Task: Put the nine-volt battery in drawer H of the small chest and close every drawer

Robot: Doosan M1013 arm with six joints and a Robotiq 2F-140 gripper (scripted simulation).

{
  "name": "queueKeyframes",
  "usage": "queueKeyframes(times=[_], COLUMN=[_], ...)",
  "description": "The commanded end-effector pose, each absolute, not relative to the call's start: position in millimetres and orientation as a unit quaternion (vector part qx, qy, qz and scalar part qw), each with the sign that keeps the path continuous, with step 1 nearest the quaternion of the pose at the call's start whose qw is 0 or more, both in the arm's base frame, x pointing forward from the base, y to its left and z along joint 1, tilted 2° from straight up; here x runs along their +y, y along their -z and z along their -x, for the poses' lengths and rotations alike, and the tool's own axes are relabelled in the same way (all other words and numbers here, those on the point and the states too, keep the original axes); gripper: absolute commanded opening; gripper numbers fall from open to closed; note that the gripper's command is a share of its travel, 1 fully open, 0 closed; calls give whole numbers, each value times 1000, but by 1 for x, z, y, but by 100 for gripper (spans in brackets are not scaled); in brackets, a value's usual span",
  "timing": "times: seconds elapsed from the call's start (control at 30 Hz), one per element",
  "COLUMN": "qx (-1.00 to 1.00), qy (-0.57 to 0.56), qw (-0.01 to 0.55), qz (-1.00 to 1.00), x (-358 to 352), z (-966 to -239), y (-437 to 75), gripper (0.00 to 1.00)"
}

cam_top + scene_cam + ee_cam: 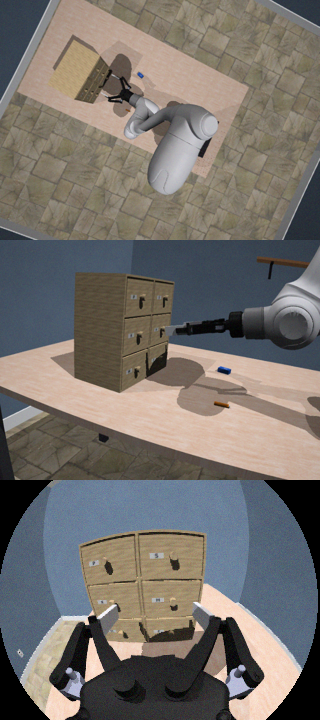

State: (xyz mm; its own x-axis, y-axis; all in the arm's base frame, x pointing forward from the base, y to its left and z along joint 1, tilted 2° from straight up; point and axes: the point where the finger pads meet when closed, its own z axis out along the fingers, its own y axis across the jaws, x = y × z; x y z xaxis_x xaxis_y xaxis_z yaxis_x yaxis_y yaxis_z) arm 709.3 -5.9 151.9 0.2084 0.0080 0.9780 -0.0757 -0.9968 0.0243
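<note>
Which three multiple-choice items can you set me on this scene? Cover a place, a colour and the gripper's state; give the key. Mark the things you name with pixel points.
1. Where is the blue block [140, 74] [224, 370]?
A) on the chest [74, 68] [99, 330] [139, 580]
B) on the table [180, 85] [160, 420]
C) in the gripper [109, 86] [170, 330] [154, 610]

2. What colour is the small cylinder [127, 110] [221, 404]?
A) orange
B) green
C) white

3. How is the gripper?
A) shut, bare
B) shut on a knob
C) open

Key:
1 B: it lies on the tabletop, away from the chest.
2 A: its side is orange.
3 C: its fingers stand wide apart.
</note>
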Motion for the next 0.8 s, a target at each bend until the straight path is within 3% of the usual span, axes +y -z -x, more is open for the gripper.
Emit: queueKeyframes(times=[0.0,0.77], qx=[-22,-26], qy=[-622,-522], qw=[33,30], qz=[-782,-852], x=[-6,-4], z=[-708,-690], y=[-153,-170], gripper=[100,100])
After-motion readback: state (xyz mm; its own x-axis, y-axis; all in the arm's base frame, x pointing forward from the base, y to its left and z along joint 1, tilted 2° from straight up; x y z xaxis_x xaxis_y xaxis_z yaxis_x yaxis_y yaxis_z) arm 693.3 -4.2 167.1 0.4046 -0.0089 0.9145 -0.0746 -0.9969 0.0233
